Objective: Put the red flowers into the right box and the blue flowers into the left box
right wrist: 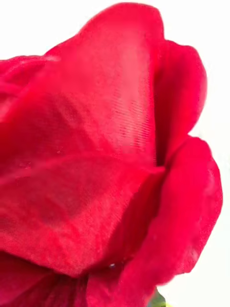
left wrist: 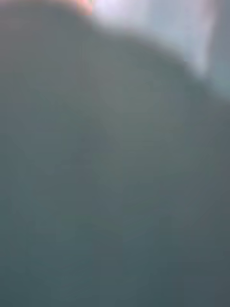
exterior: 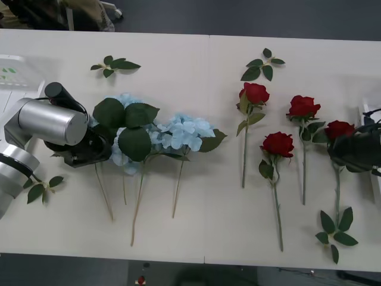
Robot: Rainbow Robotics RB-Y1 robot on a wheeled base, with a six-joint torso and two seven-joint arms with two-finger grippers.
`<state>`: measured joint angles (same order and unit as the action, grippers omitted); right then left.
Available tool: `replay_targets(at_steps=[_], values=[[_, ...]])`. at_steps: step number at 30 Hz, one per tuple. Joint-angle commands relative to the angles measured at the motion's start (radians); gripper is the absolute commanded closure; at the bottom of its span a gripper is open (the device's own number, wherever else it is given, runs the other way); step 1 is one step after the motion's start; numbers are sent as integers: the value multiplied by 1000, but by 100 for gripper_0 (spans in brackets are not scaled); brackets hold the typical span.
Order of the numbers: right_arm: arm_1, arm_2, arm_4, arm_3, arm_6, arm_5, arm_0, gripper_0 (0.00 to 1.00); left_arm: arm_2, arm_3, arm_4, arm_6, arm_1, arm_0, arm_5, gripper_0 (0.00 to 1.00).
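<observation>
Here the white tabletop (exterior: 196,208) carries everything. The left arm, a thick silver cylinder, reaches in from the left edge, and the left gripper (exterior: 89,152) sits low against the left side of the blue flowers (exterior: 178,132); whether its jaws are apart or closed cannot be told, since its dark head hides them and the left wrist view is a grey blur. The blue flowers lie in a bunch left of centre, pale heads and big dark leaves toward the far side, tan stems pointing toward the near edge. The left box (exterior: 13,74) shows at the far left edge, behind the arm.

Across on the right lie the red flowers (exterior: 255,93), four roses with blooms toward the far side and thin green stems running nearward. The right gripper (exterior: 351,150) is a dark shape over the rightmost rose (exterior: 339,128), just below its bloom; how its jaws stand cannot be told. In the right wrist view red petals (right wrist: 105,158) sit very close to the camera. The right box (exterior: 367,119) is a thin white rim at the right edge.

Loose leaf sprigs (exterior: 115,65) lie at the far side, near the left arm and by the near right corner.
</observation>
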<state>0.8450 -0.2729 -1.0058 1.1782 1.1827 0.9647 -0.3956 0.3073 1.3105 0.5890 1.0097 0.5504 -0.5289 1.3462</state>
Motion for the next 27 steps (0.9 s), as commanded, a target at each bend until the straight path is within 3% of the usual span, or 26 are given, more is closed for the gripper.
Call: replay_targets(at_steps=[1,4,8,11,15,22,27], values=[[48,116,-88,83,-5,112,-20,100,-19,49,5,64,34,-14,25,100],[66,205,-146,113,3,180,-19,100,-39,110,6,72,53,-14,83,100],[117,385,-146,152,20,298,-22,100,-143,296,14,133,112,-13,326,100],[152,431,-79,152,40,316,-26,100,-203,374,12,242,181,-13,464,100],[183,432,65,132,94,308,-26,100,-254,394,-28,489,303,-13,534,100],[195,403,190,-26,222,150,-26,100,-257,251,-170,753,441,-14,372,100],[192,255,217,-192,264,-110,-77,100,-257,24,-264,834,451,-13,83,100]])
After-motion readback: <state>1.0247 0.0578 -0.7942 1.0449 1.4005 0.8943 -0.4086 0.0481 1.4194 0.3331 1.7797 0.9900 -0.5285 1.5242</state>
